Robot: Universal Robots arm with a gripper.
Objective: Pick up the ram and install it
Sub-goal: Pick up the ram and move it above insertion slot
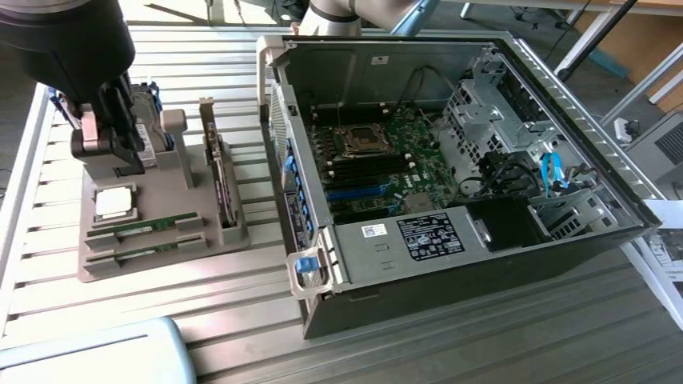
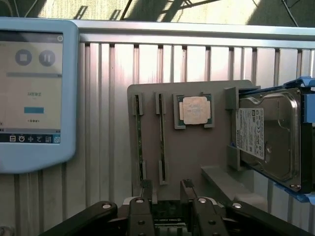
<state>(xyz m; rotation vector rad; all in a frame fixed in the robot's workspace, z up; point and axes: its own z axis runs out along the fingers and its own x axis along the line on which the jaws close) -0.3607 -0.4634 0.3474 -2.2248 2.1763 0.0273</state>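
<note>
Ribbed silver-grey table (image 1: 64,264) of parallel slats. Matt grey holder (image 2: 197,152). Green ram sticks (image 1: 146,229). Processor (image 2: 194,109), pale silver top with a green edge. Hard drive (image 2: 268,137), bright metal with a white printed label, framed in blue. Tablet (image 2: 69,98), pale blue bezel around a cream screen. Gripper (image 2: 166,186), black. Computer case (image 1: 481,280), black outside and grey inside, with a green motherboard (image 1: 401,152), blue slots and a blue cable (image 1: 551,172).
</note>
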